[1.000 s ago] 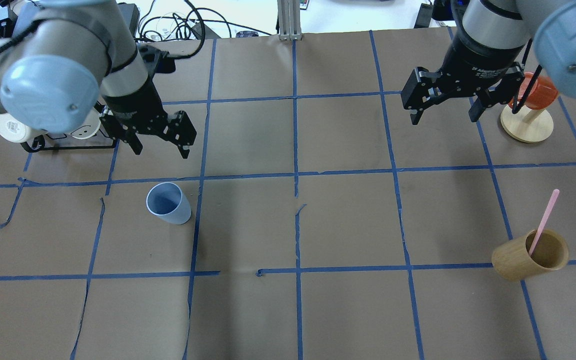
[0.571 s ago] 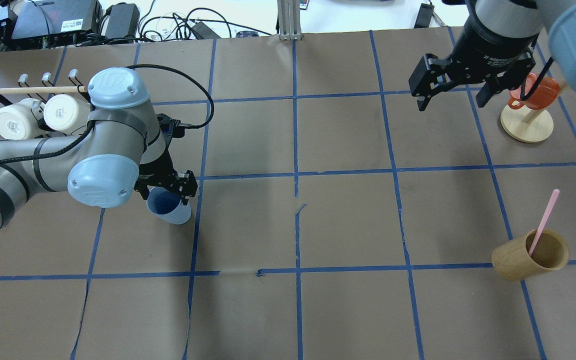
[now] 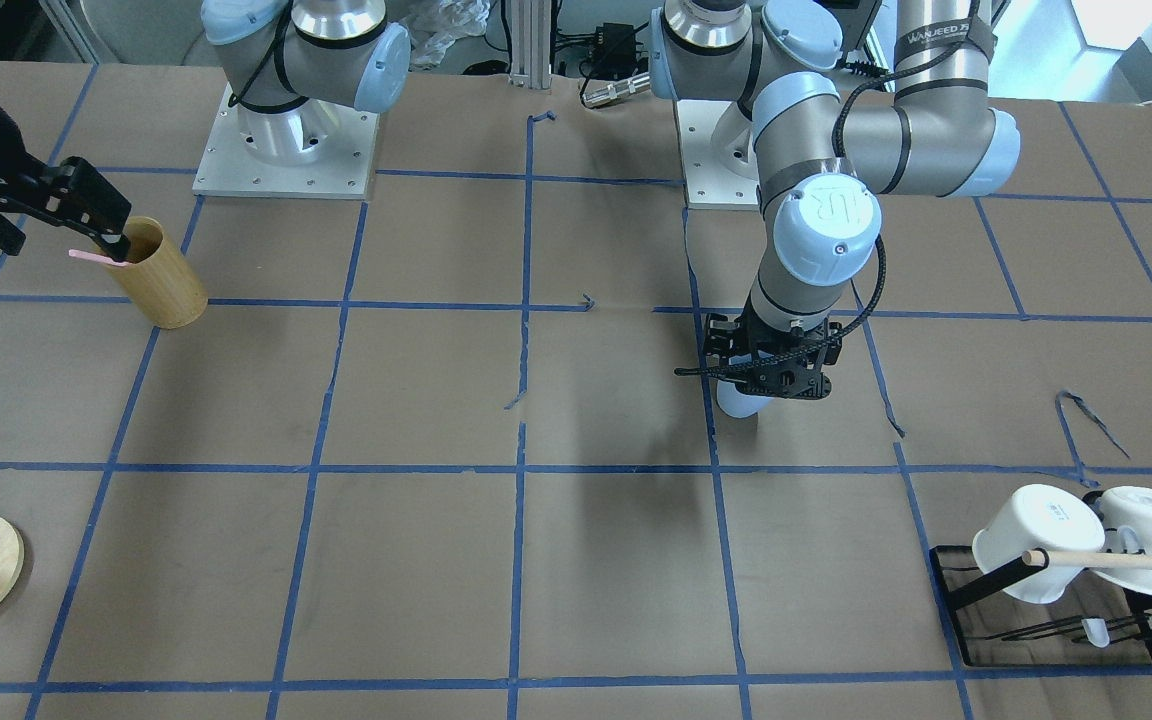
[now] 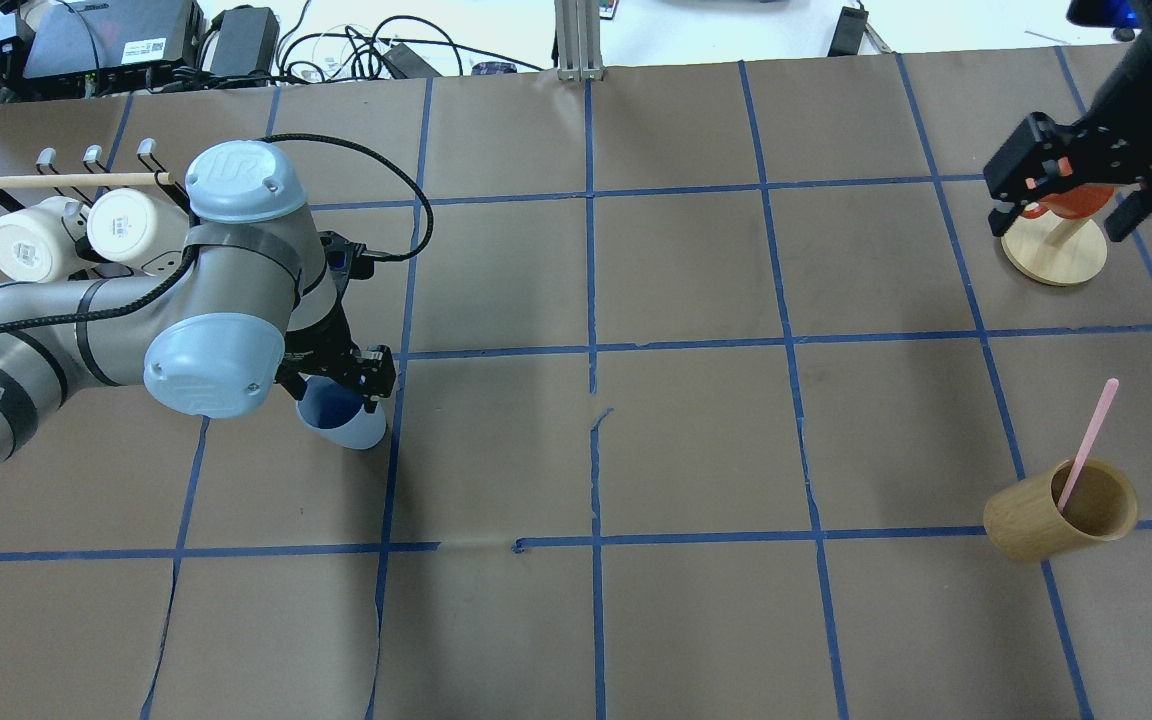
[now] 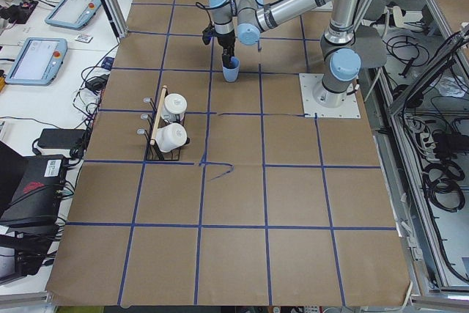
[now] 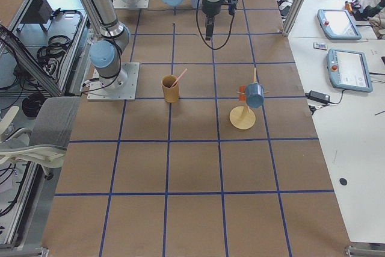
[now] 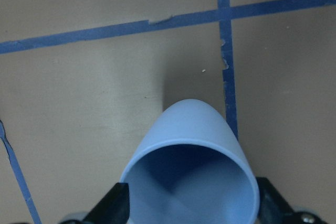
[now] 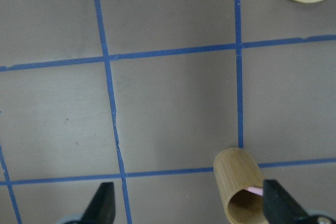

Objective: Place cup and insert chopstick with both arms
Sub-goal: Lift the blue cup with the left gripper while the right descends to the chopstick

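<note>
Front-facing view: my left gripper (image 3: 771, 375) stands low over the blue cup (image 3: 738, 404), right of centre, while the right gripper (image 3: 61, 232) hangs at the upper left edge. Next to it in the frame is the wooden holder (image 3: 164, 280), with the pink chopstick (image 3: 94, 257) leaning in it. Overhead: the cup stands upright at left of centre, with nothing in it. The right fingers spread wide at upper right, over an orange mug (image 4: 1071, 200) on its wooden stand (image 4: 1051, 255) and well apart from the holder at lower right. Left wrist view: the fingers (image 7: 113, 205) sit wide, one on each side of the rim and close to the wall; I cannot tell whether they touch. I judge the step in hand to be the grasp. I would close evenly with the cup centred, so it neither tips nor slides, then lift straight. Right wrist view: wide fingers frame bare table, and the holder lies at the bottom edge with a pink tip in its mouth.
</note>
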